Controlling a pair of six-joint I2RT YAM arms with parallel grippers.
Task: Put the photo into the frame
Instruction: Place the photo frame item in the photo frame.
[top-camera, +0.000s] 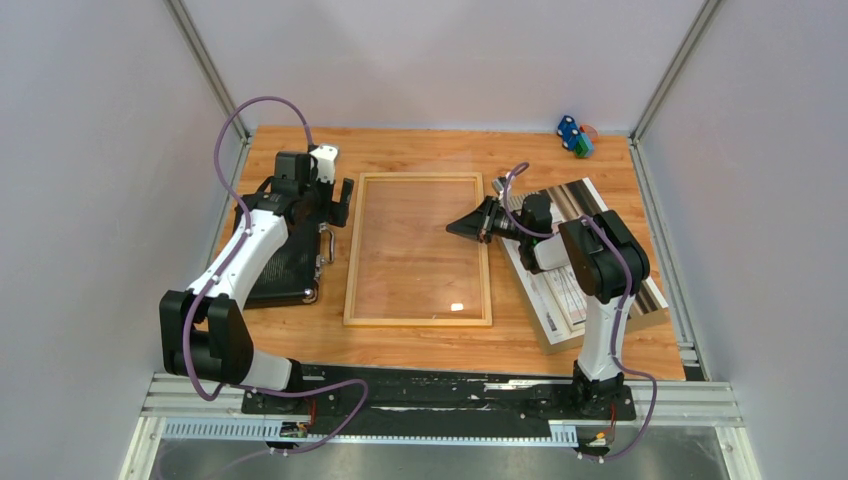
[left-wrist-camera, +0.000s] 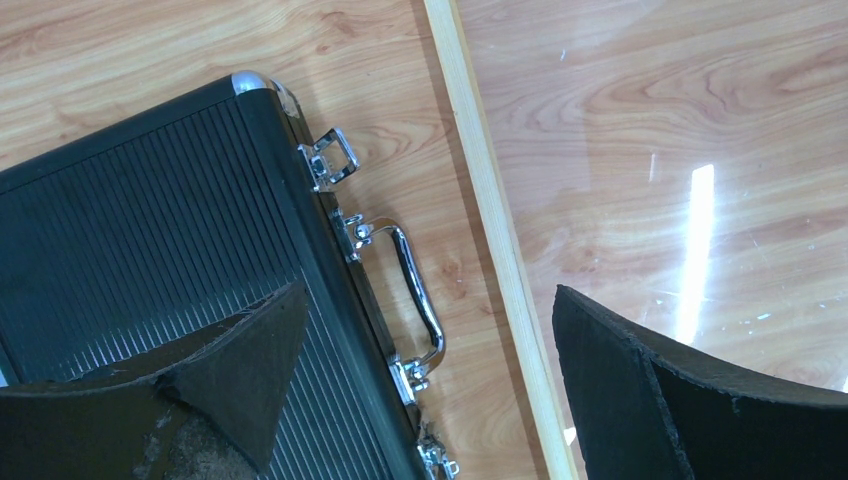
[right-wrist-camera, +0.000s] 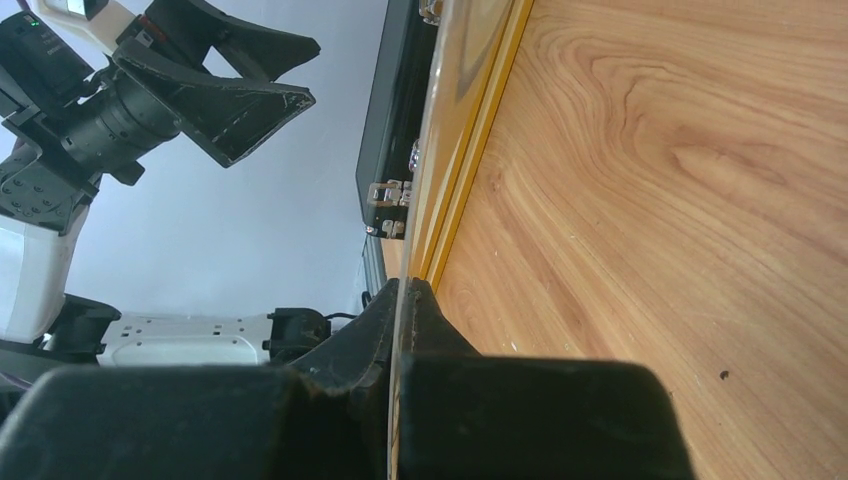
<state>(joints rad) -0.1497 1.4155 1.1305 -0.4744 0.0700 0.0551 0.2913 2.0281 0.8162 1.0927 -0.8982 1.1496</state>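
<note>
Though partly hidden under right arm, photo lies at right of table, long axis skewed, far end leaning toward frame. Frame mid-table, long axis near-to-far. Right gripper pinched shut on frame's clear pane edge. Left gripper spread wide above black case and frame's left rail.

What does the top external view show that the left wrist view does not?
Only top external: the grey-and-beige rectangular photo right of the light wooden frame, and a small blue-green toy at the far right corner. Only left wrist: the chrome latches of the black ribbed case, seen clearly. Both: that case, the frame's rail and its clear pane.
</note>
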